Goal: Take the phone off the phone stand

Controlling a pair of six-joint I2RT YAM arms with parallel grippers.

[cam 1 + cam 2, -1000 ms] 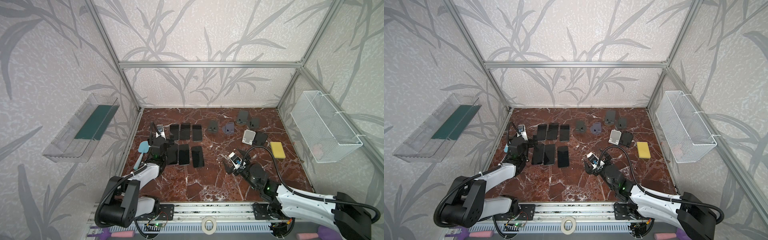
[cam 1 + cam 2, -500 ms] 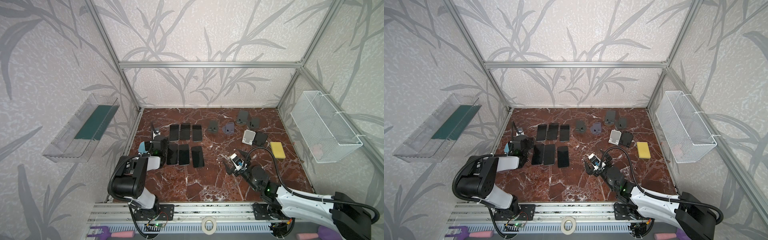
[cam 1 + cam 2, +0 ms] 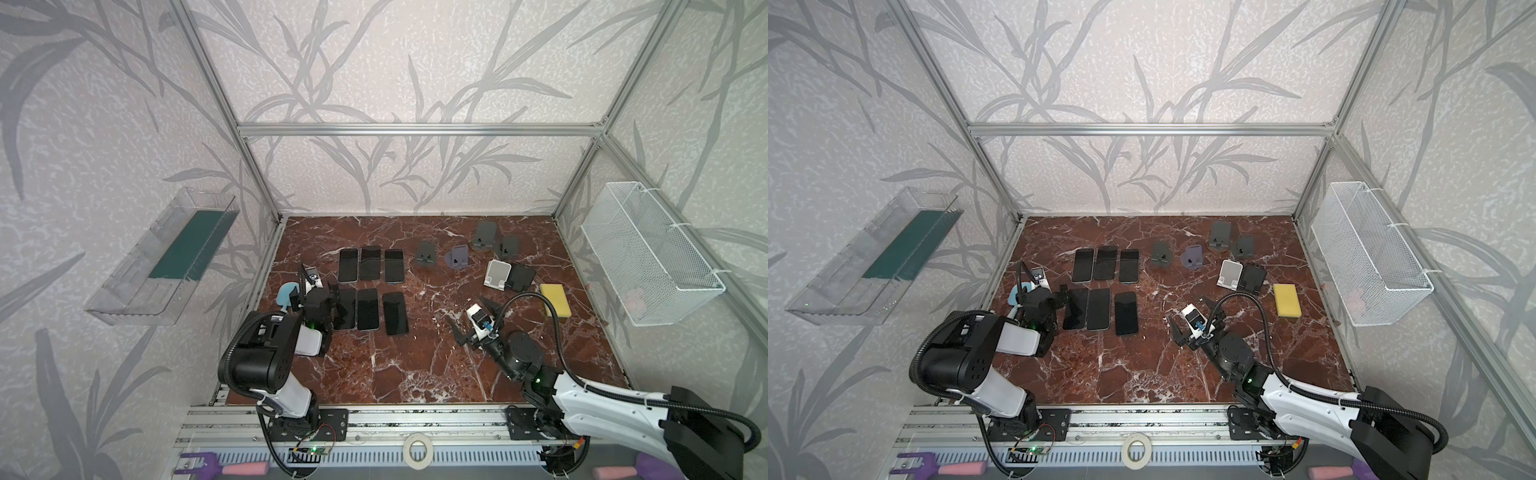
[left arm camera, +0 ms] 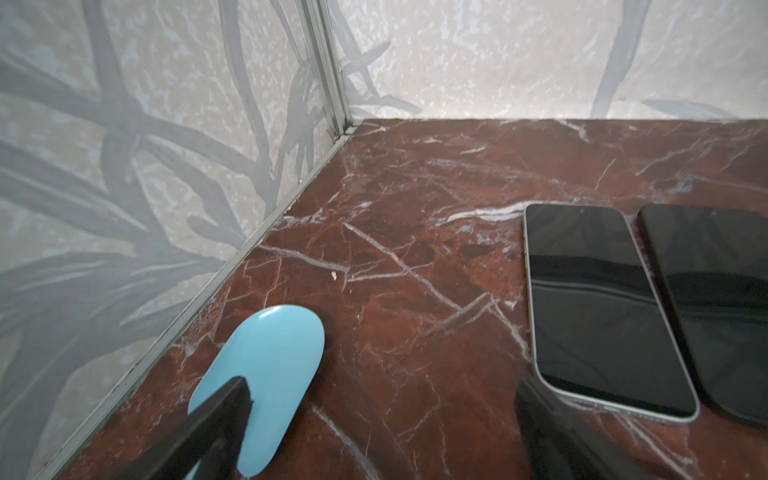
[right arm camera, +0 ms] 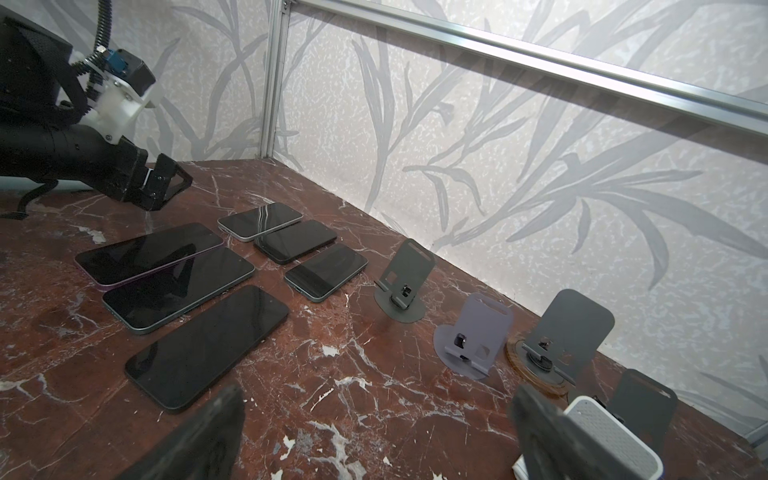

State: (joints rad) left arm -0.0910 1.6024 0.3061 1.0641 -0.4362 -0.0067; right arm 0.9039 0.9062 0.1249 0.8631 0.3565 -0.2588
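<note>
6 phones (image 3: 368,309) lie flat, long axes front-to-back, by the bench's (image 3: 415,374) left edge, none seen on stands (image 3: 426,254); left hand (image 4: 382,388) released beside the front-left phone (image 3: 347,312), right hand (image 5: 378,401) released nearer the stands.

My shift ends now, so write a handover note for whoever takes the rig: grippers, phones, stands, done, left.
Left gripper: open, empty, low between the blue spatula and the phones.
Right gripper: open, empty, mid-table, facing the stands.
Phones: six lie flat on the table in two rows.
Done: purple stand, white stand and grey stands show no phone.
Left: the dark slab beside the white stand may be a phone on a stand; check it.
</note>
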